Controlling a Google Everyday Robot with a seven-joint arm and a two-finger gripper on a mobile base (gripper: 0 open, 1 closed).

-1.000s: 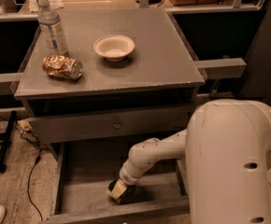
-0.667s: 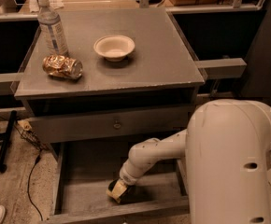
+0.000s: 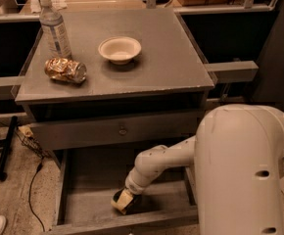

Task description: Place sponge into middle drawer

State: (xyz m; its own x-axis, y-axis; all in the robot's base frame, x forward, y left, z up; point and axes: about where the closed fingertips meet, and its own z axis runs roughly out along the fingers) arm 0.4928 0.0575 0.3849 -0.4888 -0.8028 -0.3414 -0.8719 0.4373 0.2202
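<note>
the gripper (image 3: 125, 202) was down inside the open middle drawer (image 3: 85, 192), near its front wall and a little right of centre, at the end of the white arm (image 3: 156, 164) that reached in from the right. it was opening around the sponge (image 3: 122, 199), whose pale yellow foam showed tilted between the dark jaws, low over the drawer's floor. whether the sponge touched the floor could not be told. above, the drawer front (image 3: 83, 131) with a small round knob (image 3: 122, 129) was closed. on the grey cabinet top (image 3: 171, 58) stood a plastic water bottle (image 3: 55, 31), with a crushed can (image 3: 65, 70) lying just in front of it and a pale bowl (image 3: 119, 49) to their right, apart from both.
</note>
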